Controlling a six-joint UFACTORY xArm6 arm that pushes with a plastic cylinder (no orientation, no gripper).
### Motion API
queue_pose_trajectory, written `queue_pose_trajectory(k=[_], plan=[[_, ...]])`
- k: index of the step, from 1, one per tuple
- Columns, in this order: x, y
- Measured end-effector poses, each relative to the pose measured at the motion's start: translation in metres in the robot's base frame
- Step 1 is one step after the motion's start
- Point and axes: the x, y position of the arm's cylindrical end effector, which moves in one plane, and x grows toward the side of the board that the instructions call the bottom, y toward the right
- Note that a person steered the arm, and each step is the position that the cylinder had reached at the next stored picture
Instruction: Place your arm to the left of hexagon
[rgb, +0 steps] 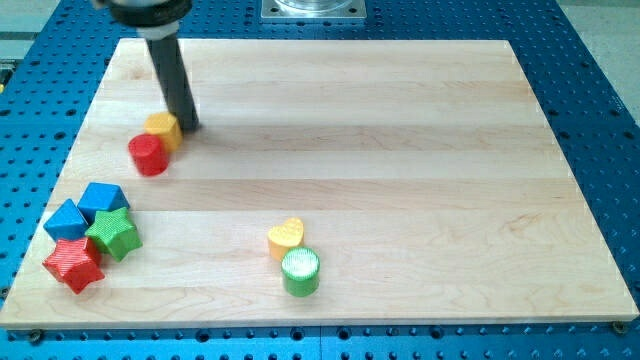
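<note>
You've got a pale wooden board (380, 150) on a blue perforated metal table (600, 90), grey metal mount plate (313, 9) at the view's top.

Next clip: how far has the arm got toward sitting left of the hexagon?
Done: my tip has reached the pair at the view's upper left, the yellow hexagon and the red block.
In hand: the tip rests at the hexagon's right edge, seemingly touching it.
Left: the whole sidestep. The tip is on the wrong side and has to go around to the bare wooden board on the hexagon's left.
</note>
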Motion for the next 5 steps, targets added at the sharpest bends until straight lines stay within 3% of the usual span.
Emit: queue_pose_trajectory(k=[1, 2, 3, 4, 5], plan=[[0.057, -0.006], [0.062, -0.001], [0.036, 0.001], [-0.004, -0.039], [0.018, -0.062]])
